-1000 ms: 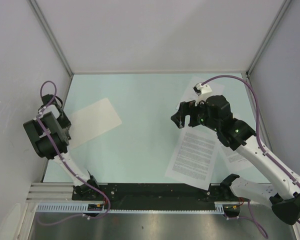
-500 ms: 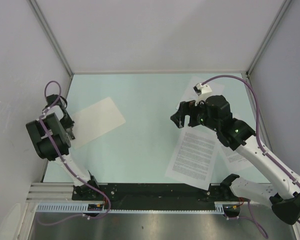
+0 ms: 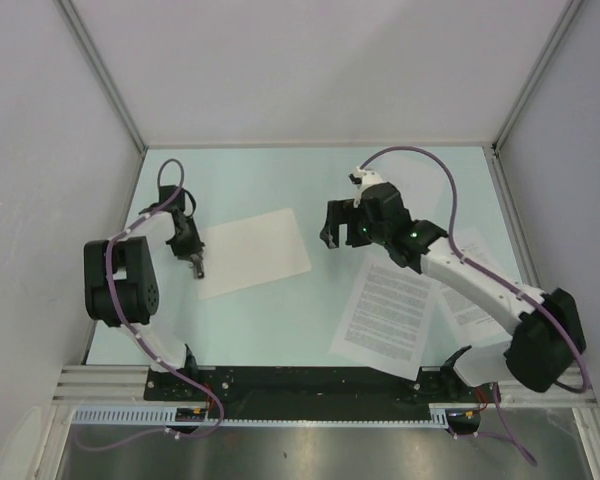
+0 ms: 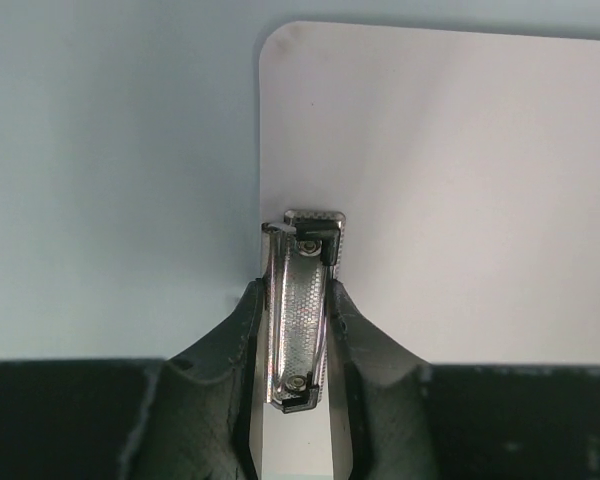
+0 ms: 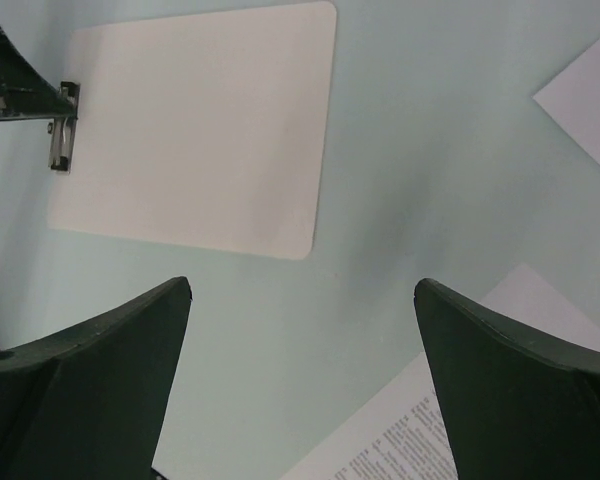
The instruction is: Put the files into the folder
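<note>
The folder (image 3: 255,252) is a blank white clipboard lying left of the table's middle, with its metal clip (image 3: 198,268) on the left short edge. My left gripper (image 3: 194,260) is shut on that clip (image 4: 305,300), one finger on each side, with the board (image 4: 450,200) stretching away. My right gripper (image 3: 331,237) is open and empty, hovering just right of the folder (image 5: 200,120). One densely printed file (image 3: 385,310) lies at the front right, and a second (image 3: 477,312) lies beside it. A third sheet's corner (image 5: 590,100) shows in the right wrist view.
Grey enclosure walls stand close on the left, back and right. The black rail (image 3: 310,385) carrying the arm bases runs along the near edge. A purple cable (image 3: 420,155) loops above the right arm.
My left gripper has dragged the folder by its clip from the left edge towards the middle. My right arm has come down and moved slightly left, towards the folder.
</note>
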Action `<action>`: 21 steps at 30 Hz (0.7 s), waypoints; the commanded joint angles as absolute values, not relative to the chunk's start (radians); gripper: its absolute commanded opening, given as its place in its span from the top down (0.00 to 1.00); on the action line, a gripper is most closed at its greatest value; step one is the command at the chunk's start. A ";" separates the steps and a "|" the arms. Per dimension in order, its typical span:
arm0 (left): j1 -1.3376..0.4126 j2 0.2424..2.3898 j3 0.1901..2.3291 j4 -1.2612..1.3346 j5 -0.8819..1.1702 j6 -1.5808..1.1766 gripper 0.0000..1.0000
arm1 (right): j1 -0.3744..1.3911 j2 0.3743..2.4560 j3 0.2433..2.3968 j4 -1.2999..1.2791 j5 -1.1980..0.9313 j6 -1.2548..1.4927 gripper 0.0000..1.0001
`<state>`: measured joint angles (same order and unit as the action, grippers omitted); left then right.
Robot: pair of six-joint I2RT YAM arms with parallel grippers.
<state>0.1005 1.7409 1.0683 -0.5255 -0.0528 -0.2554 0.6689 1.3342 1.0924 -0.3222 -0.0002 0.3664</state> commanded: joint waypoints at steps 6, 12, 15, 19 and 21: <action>-0.067 1.592 0.904 -0.497 0.109 -0.546 0.96 | 0.764 1.698 1.133 0.112 -0.017 0.491 0.11; -0.167 1.526 0.913 -0.543 0.003 -0.575 0.60 | 0.808 1.871 1.150 0.208 -0.051 0.519 0.14; -0.179 1.476 0.899 -0.554 -0.057 -0.586 0.45 | 0.802 1.916 1.152 0.219 -0.057 0.512 0.14; -0.189 1.399 0.874 -0.569 -0.109 -0.581 0.33 | 0.785 1.950 1.154 0.241 -0.096 0.486 0.13; -0.201 1.375 0.877 -0.589 -0.126 -0.568 0.34 | 0.778 1.939 1.169 0.195 -0.098 0.457 0.10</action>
